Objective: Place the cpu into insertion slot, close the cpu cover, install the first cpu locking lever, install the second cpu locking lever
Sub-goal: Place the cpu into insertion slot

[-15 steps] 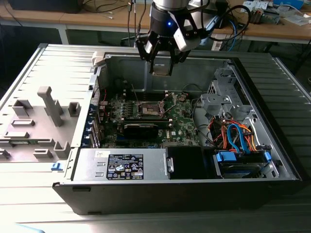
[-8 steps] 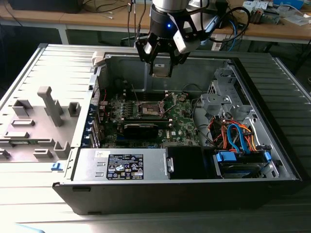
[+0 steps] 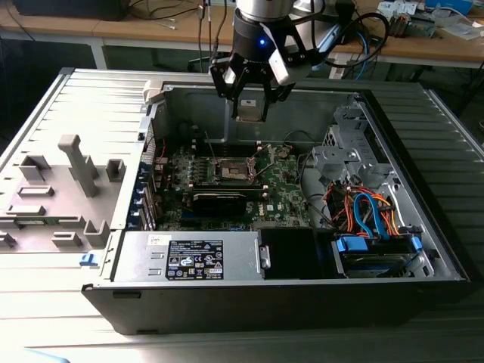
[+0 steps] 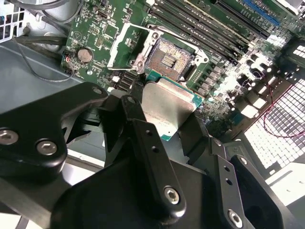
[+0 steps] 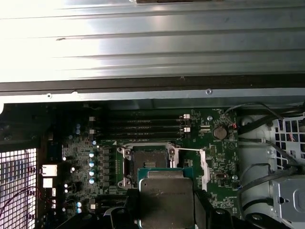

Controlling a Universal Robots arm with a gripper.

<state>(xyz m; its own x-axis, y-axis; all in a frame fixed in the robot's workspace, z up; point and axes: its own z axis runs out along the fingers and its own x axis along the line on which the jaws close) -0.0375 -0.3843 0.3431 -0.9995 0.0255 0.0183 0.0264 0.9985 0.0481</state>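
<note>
The gripper [image 3: 250, 112] is pinching the cpu [image 4: 167, 109] by 2 opposite edges, holding it level above the green board; the insertion slot [image 4: 167, 58] is lying open below, slightly offset, with the cpu cover [image 4: 125, 45] flipped back

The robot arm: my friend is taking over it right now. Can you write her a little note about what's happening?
The gripper is shut on the cpu and holds it in the air above the green board, close to the insertion slot.
The slot is empty, with its contacts showing.
The cpu cover is swung open beside the slot.
Done: the chip is in the gripper's grasp.
Left: seating the chip, closing the cover, both lever steps.
</note>
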